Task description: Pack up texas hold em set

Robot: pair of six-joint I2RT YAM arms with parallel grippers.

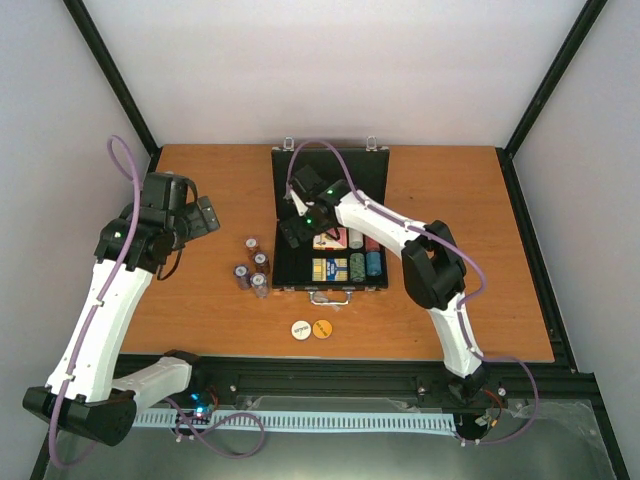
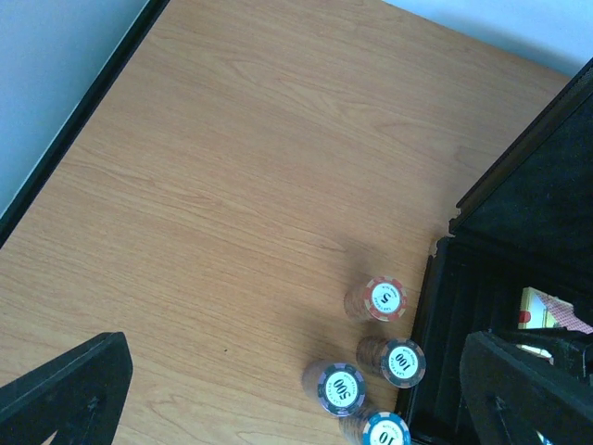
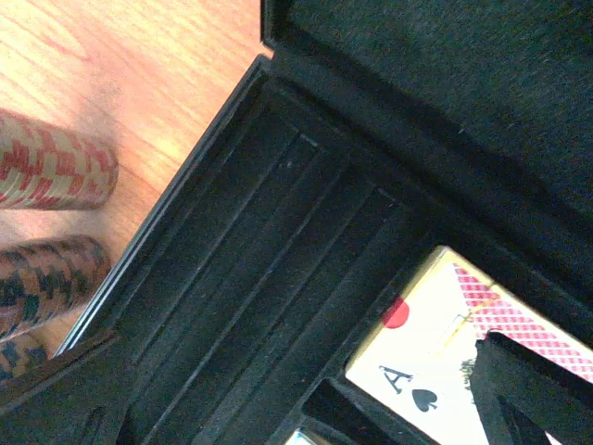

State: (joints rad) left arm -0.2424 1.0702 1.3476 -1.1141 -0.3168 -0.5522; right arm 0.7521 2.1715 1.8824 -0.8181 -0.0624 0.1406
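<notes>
The black case (image 1: 330, 180) lies open mid-table, lid raised at the back, silver handle (image 1: 330, 297) at the front. Its tray holds two card decks (image 1: 330, 268) and chip stacks (image 1: 365, 264) on the right. Several chip stacks (image 1: 252, 268) stand on the table left of the case. A white disc (image 1: 299, 328) and an orange disc (image 1: 322, 327) lie in front of the case. My right gripper (image 1: 293, 230) is open and empty over the tray's bare left grooves (image 3: 250, 278), beside the ace-of-spades deck (image 3: 463, 352). My left gripper (image 1: 207, 215) is open and empty, held above the table left of the stacks (image 2: 384, 298).
Black frame rails run along the table's left (image 1: 140, 190) and right (image 1: 520, 190) sides. The case lid's latches (image 1: 372, 145) point to the back wall. Bare wood (image 2: 232, 185) lies left of the loose stacks.
</notes>
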